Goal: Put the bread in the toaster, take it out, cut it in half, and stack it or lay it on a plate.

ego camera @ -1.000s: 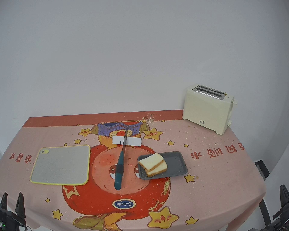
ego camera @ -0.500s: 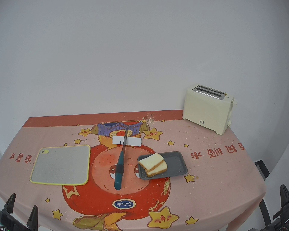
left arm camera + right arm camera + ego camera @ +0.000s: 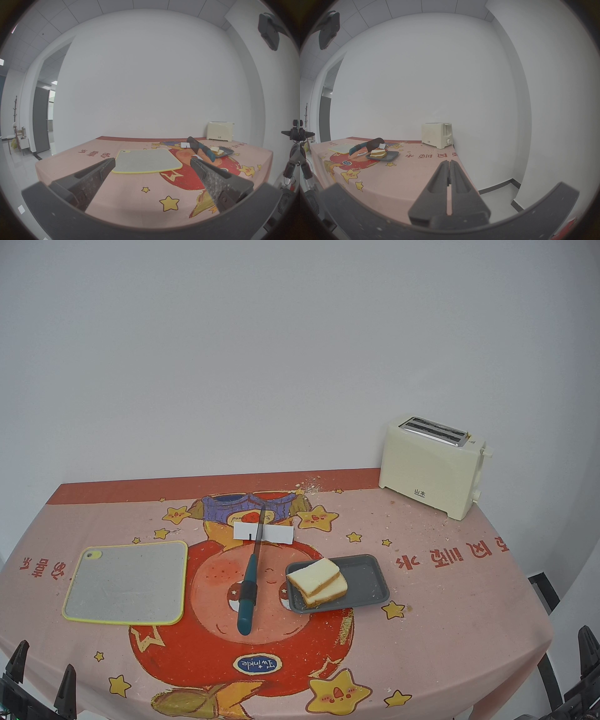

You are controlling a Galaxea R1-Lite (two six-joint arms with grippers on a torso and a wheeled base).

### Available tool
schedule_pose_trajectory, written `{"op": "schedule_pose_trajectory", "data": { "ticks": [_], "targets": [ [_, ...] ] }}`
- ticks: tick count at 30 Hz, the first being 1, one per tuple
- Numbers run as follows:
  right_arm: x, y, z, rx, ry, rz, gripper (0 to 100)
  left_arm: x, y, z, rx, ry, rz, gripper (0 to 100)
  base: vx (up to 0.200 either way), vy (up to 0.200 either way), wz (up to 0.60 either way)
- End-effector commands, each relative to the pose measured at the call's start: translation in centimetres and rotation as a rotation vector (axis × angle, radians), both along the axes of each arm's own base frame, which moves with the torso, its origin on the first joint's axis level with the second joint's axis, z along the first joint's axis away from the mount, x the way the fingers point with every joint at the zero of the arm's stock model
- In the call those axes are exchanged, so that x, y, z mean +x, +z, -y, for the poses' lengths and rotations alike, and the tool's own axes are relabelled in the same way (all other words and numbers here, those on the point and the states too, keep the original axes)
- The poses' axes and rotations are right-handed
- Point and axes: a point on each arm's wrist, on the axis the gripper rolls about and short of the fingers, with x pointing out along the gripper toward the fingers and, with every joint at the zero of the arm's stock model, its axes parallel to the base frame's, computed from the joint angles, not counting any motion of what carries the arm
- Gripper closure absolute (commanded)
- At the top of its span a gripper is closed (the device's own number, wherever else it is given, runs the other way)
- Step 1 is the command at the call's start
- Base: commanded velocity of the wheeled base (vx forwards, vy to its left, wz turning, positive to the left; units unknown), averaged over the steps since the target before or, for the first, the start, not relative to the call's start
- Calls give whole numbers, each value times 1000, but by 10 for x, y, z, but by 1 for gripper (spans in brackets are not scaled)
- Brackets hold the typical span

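Both grippers sit low by the near edge of the worktop: the left gripper point(image 3: 41, 660) at the near-left corner with its jaws spread and empty, the right gripper point(image 3: 449, 162) off the near-right corner with its jaws pressed together on nothing. Farther in, the cutting board point(image 3: 128, 582) lies bare toward the left edge. The knife point(image 3: 248, 590) rests mid-worktop, its blade propped on a small white stand point(image 3: 275, 532). Just right of the knife, the grey plate point(image 3: 372, 580) carries the bread point(image 3: 317, 582), two pieces stacked one on the other at its left end, with the right end bare. At the far-right corner stands the toaster point(image 3: 431, 468), its slots apparently empty. Judging by the stacked pieces, the parked knife and the scattered crumbs, the task looks finished or nearly so. Whether the bread is toasted cannot be told.
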Motion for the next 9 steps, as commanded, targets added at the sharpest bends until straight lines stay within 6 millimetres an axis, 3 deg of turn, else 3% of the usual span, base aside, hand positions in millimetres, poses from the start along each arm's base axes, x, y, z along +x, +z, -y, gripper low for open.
{"op": "schedule_pose_trajectory", "data": {
  "ticks": [1, 9],
  "targets": [
    [0, -4, 0, 4, -4, 4, 100, 1, -5, 0, 1, 1, -9, 0, 0, 0, 0],
    [0, -4, 0, 20, -9, 4, 100, 1, -5, 0, -33, 15, -10, 0, 0, 0, 0]
  ]
}}
